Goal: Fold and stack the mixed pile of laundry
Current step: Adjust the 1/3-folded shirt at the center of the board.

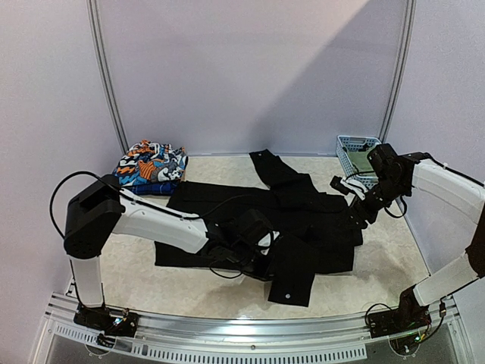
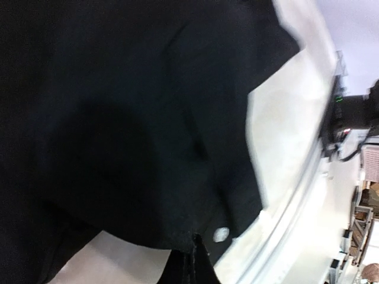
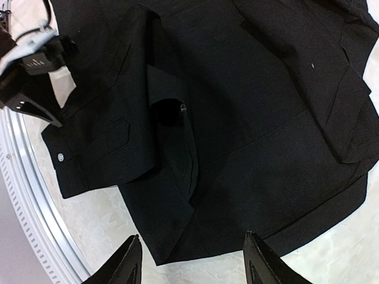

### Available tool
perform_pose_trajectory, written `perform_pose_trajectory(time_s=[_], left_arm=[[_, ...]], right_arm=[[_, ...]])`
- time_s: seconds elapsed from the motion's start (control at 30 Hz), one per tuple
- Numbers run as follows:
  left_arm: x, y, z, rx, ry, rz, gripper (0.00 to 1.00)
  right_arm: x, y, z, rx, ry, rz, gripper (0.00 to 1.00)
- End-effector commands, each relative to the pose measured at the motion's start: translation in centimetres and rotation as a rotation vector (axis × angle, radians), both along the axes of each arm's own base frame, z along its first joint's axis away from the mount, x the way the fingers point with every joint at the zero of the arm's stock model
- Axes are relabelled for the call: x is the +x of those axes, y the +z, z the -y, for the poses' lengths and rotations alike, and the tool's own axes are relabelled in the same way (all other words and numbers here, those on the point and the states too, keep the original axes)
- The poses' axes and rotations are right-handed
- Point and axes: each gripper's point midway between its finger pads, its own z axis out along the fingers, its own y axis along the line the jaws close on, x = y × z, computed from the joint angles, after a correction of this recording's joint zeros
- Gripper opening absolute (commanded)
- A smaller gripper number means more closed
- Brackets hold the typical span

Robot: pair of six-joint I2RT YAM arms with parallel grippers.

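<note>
The long-sleeved black shirt was limp, and closed left fingers (image 2: 188,267) seemingly pinched its sleeve near the cuff; right fingers (image 3: 260,260) stood wide, empty.

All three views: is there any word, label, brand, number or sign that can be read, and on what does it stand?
None can be read.
black shirt: no label or print shows; its pale button bears no legible mark.
orange-blue-white print garment: pattern only, no letters to make out.
left arm in the right wrist view: faint pale marks, too small to read.
</note>
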Motion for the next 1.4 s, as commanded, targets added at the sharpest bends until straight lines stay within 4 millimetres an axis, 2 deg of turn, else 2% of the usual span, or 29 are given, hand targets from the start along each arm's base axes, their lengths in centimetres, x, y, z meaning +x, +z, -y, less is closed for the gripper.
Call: perform_pose_trajectory(time_s=[0.0, 0.03, 0.2, 0.33, 0.43, 0.5, 0.63, 0.7, 0.73, 0.9, 1.03, 1.2, 1.37], left_arm=[[3.6, 7.7, 2.0, -0.187, 0.000, 0.100, 0.00], [4.3, 9.1, 2.2, -0.211, -0.005, 0.126, 0.00], [10.2, 15.7, 2.6, -0.324, 0.021, 0.276, 0.00], [16.2, 19.0, 2.7, -0.387, 0.089, 0.377, 0.00], [20.3, 19.0, 2.8, -0.415, 0.149, 0.375, 0.00], [22.5, 18.4, 2.9, -0.435, 0.186, 0.365, 0.00], [26.6, 18.6, 3.2, -0.499, 0.241, 0.402, 0.00], [28.7, 18.4, 3.3, -0.510, 0.265, 0.407, 0.00], [29.9, 17.5, 3.3, -0.509, 0.282, 0.396, 0.00], [34.9, 16.4, 2.0, -0.576, 0.419, 0.375, 0.00], [37.1, 16.6, 0.8, -0.636, 0.486, 0.384, 0.00], [39.1, 18.3, -0.3, -0.712, 0.530, 0.407, 0.00], [40.6, 19.7, 0.6, -0.785, 0.504, 0.390, 0.00]], right_arm=[[0.7, 0.5, 0.5, -0.021, -0.025, 0.049, 0.58], [0.9, 0.6, 0.6, -0.031, -0.033, 0.056, 0.58], [1.7, 0.8, 1.5, -0.077, -0.065, 0.096, 0.58], [1.6, 1.0, 1.7, -0.087, -0.066, 0.095, 0.58], [1.4, 0.8, 1.9, -0.095, -0.065, 0.091, 0.58], [1.2, 0.5, 2.0, -0.098, -0.064, 0.083, 0.59], [0.8, -0.3, 2.2, -0.104, -0.062, 0.068, 0.58], [0.8, -0.6, 2.2, -0.103, -0.065, 0.059, 0.59], [0.9, -0.7, 2.1, -0.101, -0.064, 0.056, 0.59], [0.8, -2.1, 1.7, -0.089, -0.058, -0.010, 0.59], [0.0, -4.0, 1.3, -0.085, -0.030, -0.118, 0.59], [-0.4, -6.5, 0.9, -0.094, -0.010, -0.227, 0.60], [-0.5, -6.8, -0.1, -0.040, -0.008, -0.296, 0.61]])
